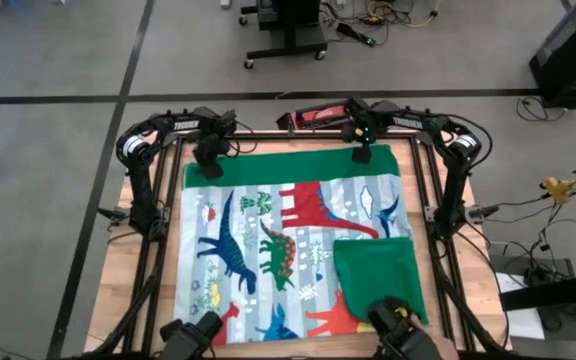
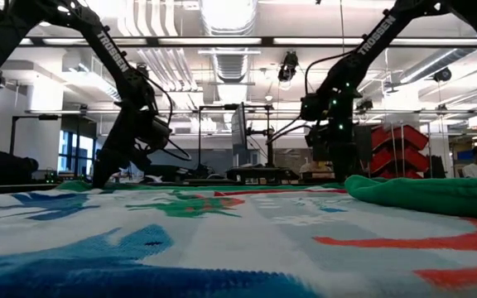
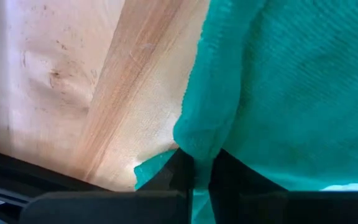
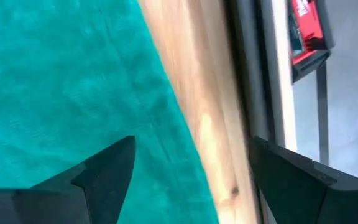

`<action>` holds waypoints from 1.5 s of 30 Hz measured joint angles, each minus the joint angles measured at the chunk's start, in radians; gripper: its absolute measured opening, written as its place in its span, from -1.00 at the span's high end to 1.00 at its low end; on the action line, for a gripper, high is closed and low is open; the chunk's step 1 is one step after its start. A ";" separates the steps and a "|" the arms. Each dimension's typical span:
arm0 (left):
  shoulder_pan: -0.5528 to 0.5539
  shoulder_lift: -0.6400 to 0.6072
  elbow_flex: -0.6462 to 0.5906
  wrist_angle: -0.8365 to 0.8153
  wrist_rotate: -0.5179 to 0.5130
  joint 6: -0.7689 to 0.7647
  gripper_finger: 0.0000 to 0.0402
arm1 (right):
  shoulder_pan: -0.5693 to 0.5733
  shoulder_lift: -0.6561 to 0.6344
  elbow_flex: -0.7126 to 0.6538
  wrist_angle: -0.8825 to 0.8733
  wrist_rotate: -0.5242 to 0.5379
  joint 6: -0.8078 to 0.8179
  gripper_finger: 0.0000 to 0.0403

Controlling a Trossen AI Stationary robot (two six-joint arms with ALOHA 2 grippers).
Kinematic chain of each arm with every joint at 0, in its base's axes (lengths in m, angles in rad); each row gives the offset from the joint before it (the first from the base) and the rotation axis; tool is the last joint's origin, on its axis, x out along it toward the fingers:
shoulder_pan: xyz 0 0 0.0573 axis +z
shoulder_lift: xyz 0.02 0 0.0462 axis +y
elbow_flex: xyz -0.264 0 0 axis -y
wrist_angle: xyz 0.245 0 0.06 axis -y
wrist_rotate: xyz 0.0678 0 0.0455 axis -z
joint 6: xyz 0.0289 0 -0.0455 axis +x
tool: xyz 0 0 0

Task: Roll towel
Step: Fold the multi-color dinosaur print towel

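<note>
The towel [image 1: 288,240] lies spread over the wooden table [image 1: 128,285], dinosaur print up, its green border along the far edge. One near corner on the right side is folded back over the print, showing the plain green underside [image 1: 373,268].

The left gripper [image 3: 194,171] is at the towel's far left corner, its fingers pinched narrowly on a bunched fold of the green edge. The right gripper [image 4: 191,162] is at the far edge further right, fingers spread wide above the border and the bare table strip, holding nothing.
</note>
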 joint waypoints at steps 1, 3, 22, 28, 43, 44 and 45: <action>0.000 0.000 0.000 0.000 0.000 -0.001 0.92 | -0.008 0.000 0.002 -0.012 -0.019 0.000 -0.49; 0.001 0.000 0.000 0.000 0.001 -0.005 0.92 | -0.025 0.000 0.001 -0.015 -0.046 -0.008 -0.50; 0.000 -0.002 0.003 0.047 -0.071 -0.022 0.92 | -0.089 0.105 -0.008 -0.026 -0.074 0.007 -0.10; 0.003 -0.015 0.026 0.091 -0.092 -0.039 0.92 | -0.087 0.097 -0.011 -0.032 -0.072 0.007 0.79; 0.003 -0.128 0.027 0.122 -0.085 -0.076 0.92 | -0.089 -0.121 -0.028 -0.041 -0.042 0.089 0.99; 0.003 -0.142 0.027 0.123 -0.084 -0.076 0.92 | -0.088 -0.142 -0.030 -0.043 -0.044 0.101 0.99; 0.002 -0.159 0.027 0.124 -0.084 -0.076 0.92 | -0.088 -0.165 -0.031 -0.041 -0.045 0.111 0.99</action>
